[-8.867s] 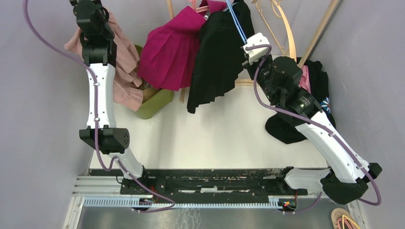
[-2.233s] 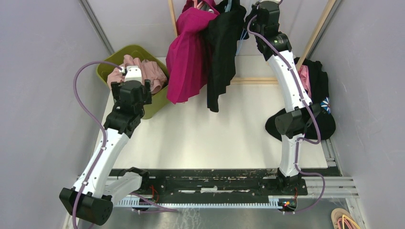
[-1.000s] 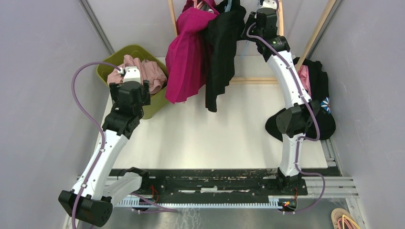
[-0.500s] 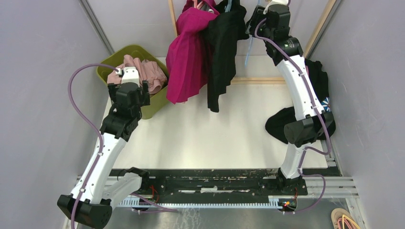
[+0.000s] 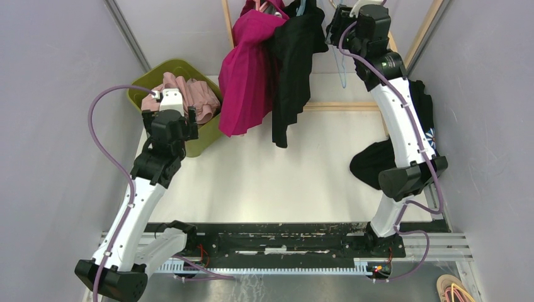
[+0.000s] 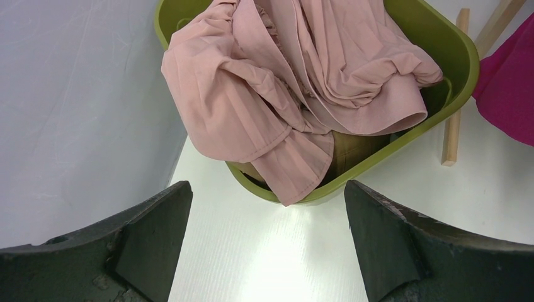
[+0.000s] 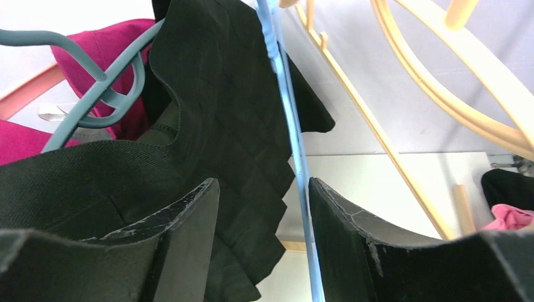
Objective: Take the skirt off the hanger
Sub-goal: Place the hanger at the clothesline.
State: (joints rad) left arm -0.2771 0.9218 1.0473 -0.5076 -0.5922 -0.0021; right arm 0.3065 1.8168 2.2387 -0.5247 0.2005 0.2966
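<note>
The right jaws have parted, now apart around the thin blue hanger beside the pleated black skirt; left jaws gape (over crumpled pink cloth).

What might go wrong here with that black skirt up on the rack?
The right gripper is open, only straddling the thin blue hanger, so it may swing away. The black skirt hangs against the magenta skirt; tugging one could drag the other off.
</note>
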